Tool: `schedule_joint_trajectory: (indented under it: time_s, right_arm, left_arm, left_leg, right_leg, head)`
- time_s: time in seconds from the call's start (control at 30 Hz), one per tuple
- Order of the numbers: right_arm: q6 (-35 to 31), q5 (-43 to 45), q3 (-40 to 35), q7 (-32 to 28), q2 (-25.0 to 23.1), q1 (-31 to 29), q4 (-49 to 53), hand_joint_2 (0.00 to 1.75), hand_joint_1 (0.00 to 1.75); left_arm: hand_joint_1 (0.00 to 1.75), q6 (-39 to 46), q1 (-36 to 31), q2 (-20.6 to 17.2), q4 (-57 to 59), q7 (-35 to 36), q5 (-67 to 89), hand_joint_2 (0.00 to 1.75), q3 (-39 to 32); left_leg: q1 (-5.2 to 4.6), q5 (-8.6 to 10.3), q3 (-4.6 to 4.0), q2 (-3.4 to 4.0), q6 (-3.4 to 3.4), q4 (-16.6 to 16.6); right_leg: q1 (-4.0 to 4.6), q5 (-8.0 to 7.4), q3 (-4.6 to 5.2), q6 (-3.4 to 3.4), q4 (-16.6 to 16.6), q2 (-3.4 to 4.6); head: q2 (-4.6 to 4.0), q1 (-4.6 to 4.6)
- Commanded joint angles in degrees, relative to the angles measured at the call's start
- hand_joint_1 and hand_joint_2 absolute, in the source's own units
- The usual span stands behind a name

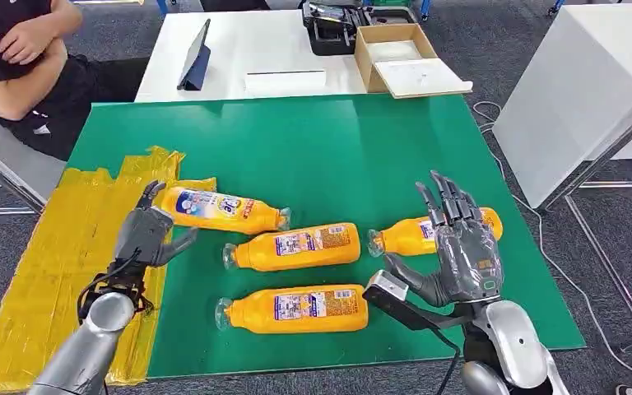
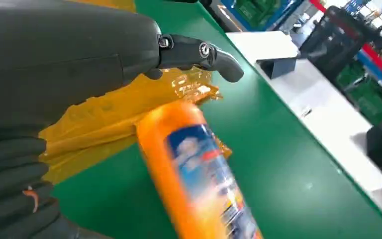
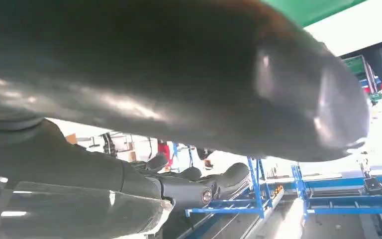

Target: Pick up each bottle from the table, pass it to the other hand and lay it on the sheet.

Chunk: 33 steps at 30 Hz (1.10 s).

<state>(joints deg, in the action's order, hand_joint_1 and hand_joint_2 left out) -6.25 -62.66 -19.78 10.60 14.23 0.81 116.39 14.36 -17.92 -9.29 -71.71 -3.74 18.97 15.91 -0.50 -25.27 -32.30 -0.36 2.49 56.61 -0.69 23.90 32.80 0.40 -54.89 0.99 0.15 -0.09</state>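
Four orange bottles lie on their sides on the green desk (image 1: 313, 140), with the yellow sheet (image 1: 66, 239) spread over the desk's left end. The left hand (image 1: 146, 234) hangs over the seam where sheet meets green, palm toward the bottles, its fingers (image 1: 150, 194) spread and holding nothing. Just beyond those fingers lies the first bottle (image 1: 222, 210), its base at the sheet's edge and its cap pointing away from the hand; whether a fingertip touches its base cannot be told from the head view. The left wrist view shows the same bottle (image 2: 199, 174) blurred beside the index finger, with crumpled sheet (image 2: 104, 124) behind it and a visible gap between index finger and bottle. The right hand (image 1: 459, 251) stands upright with its fingers (image 1: 444, 197) apart and empty, its back to the camera. Directly behind those fingers lies the second bottle (image 1: 415, 234), partly hidden, cap toward the middle of the desk. The third bottle (image 1: 292, 245) lies between the two hands, and the fourth bottle (image 1: 296, 309) lies near the desk's front edge, just beside the right thumb. Beyond the green desk stand a white table (image 1: 239, 49) with an open box (image 1: 399, 53), and a seated person (image 1: 25, 58).
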Motion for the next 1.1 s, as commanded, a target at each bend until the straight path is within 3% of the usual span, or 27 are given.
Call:
schedule_joint_trajectory:
  time_s: [0.03, 0.23, 0.53, 0.67, 0.7, 0.9, 1.03, 1.1]
  right_arm:
    - [-0.85, 0.36, 0.68, -0.33, -0.44, 0.3, -0.14, 0.0, 0.0]
    - [-4.48, 1.12, 4.87, -4.35, -1.73, 3.85, 1.18, 0.0, 0.0]
    - [-4.75, 1.34, 5.36, -5.27, -2.07, 4.3, 1.24, 0.0, 0.0]
    - [-5.81, 5.0, 8.15, -7.73, -0.67, 6.52, 0.68, 0.0, 0.0]
    - [-4.67, 8.86, 9.32, -8.75, 0.33, 7.09, 0.2, 1.75, 0.0]
    - [-1.24, 18.41, 15.95, -14.38, 5.36, 8.4, -4.34, 1.75, 0.0]
    - [-0.47, 38.9, 19.95, -25.05, 4.41, 5.17, -10.86, 1.75, 0.0]
    - [2.46, 49.32, 20.53, -26.6, 2.83, 4.78, -11.31, 1.75, 0.0]
  left_arm:
    - [0.0, 0.65, 1.1, 1.35, -2.88, -1.97, -4.04, 0.0, -3.85]
    - [0.0, 1.67, 8.52, 0.48, -22.91, -6.85, -20.57, 0.0, -13.35]
    - [0.0, 1.73, 9.18, 0.52, -23.17, -8.01, -21.1, 0.0, -13.5]
    - [0.0, 0.55, 16.14, -0.58, -31.05, -11.44, -29.76, 0.0, -17.48]
    - [0.0, 0.16, 18.72, -1.75, -33.37, -11.85, -30.95, 0.0, -17.96]
    - [0.0, -3.48, 27.21, -6.19, -38.69, -13.75, -38.31, 0.0, -17.56]
    - [0.0, -3.61, 26.8, -7.87, -35.41, -15.05, -42.46, 0.0, -16.59]
    - [0.0, -3.52, 25.54, -7.45, -34.24, -15.08, -43.13, 0.0, -14.83]
  left_leg:
    - [0.01, -0.02, 0.07, 0.01, -0.11, -0.02]
    - [0.08, -0.18, 0.14, 0.14, -0.23, 0.08]
    - [0.02, -0.05, 0.06, 0.02, -0.14, -0.03]
    - [0.02, -0.14, 0.19, 0.18, -0.2, -0.05]
    - [0.03, -0.13, 0.16, 0.2, -0.18, -0.06]
    - [0.03, -0.15, 0.17, 0.16, -0.15, -0.06]
    - [0.03, -0.14, 0.21, 0.17, -0.21, -0.1]
    - [0.03, -0.16, 0.21, 0.12, -0.21, -0.11]
  right_leg:
    - [0.01, 0.02, -0.07, -0.03, 0.02, -0.05]
    - [0.08, 0.13, -0.14, -0.07, -0.03, 0.0]
    - [0.02, 0.04, -0.05, -0.05, 0.03, -0.04]
    - [0.02, 0.07, -0.15, -0.08, 0.05, 0.08]
    - [0.03, 0.05, -0.15, -0.07, 0.07, 0.1]
    - [0.03, 0.08, -0.14, -0.05, 0.08, 0.06]
    - [0.04, 0.04, -0.19, -0.07, 0.14, 0.1]
    - [0.04, 0.03, -0.21, -0.08, 0.14, 0.01]
  head:
    - [0.0, 0.0]
    - [0.0, 0.0]
    - [0.0, 0.0]
    - [0.0, 0.02]
    - [0.0, 0.02]
    - [0.0, 0.0]
    - [0.0, 0.0]
    - [0.0, 0.0]
